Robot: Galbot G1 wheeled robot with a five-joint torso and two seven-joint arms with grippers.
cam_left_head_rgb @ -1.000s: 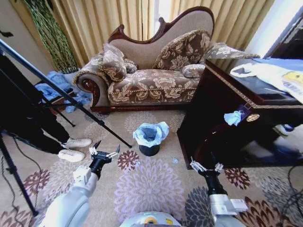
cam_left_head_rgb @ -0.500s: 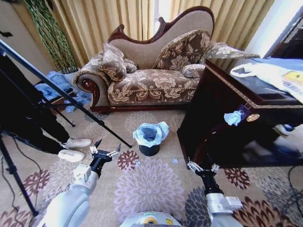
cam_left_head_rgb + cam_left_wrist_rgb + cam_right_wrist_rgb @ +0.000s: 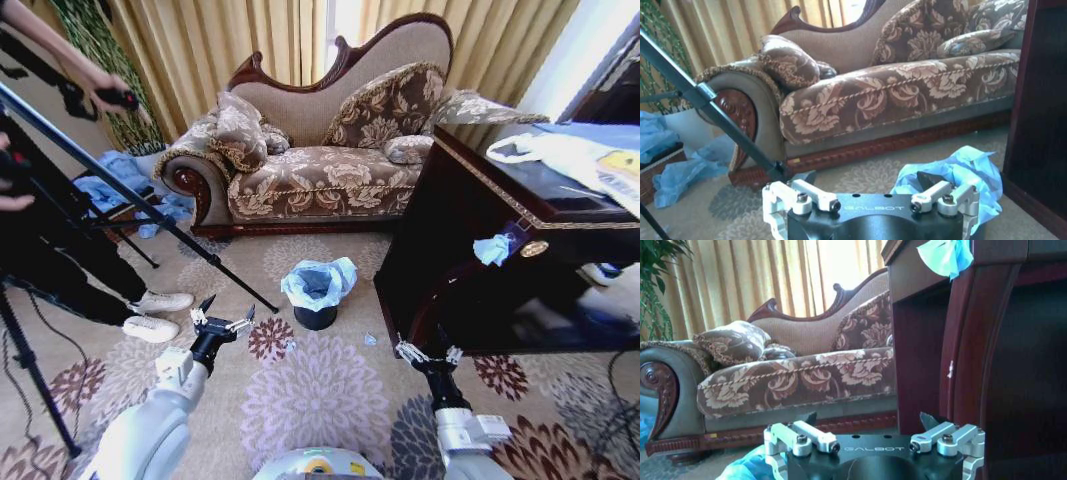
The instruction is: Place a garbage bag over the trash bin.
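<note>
The small black trash bin (image 3: 315, 318) stands on the flowered carpet in front of the sofa. The pale-blue garbage bag (image 3: 318, 282) sits in it, its crinkly film spread over the rim and bunched up on the right side. My left gripper (image 3: 222, 319) hovers open to the left of the bin, well apart from it. My right gripper (image 3: 428, 351) is open near the dark desk's corner, to the bin's right. In the left wrist view the open left gripper (image 3: 867, 180) faces the bag (image 3: 963, 167). The right gripper (image 3: 869, 420) is open too, with the bag's (image 3: 743, 469) edge at the lower left of its wrist view.
A dark wooden desk (image 3: 480, 250) stands close on the right, with a blue scrap (image 3: 492, 248) on its drawer. A tripod leg (image 3: 170, 230) slants down left of the bin. A person's shoes (image 3: 155, 312) are beside the left gripper. The sofa (image 3: 320, 150) lies behind.
My right gripper has shifted slightly left and down. A person's hands have come into view at the tripod, upper left. Bin, bag and left gripper are unchanged.
</note>
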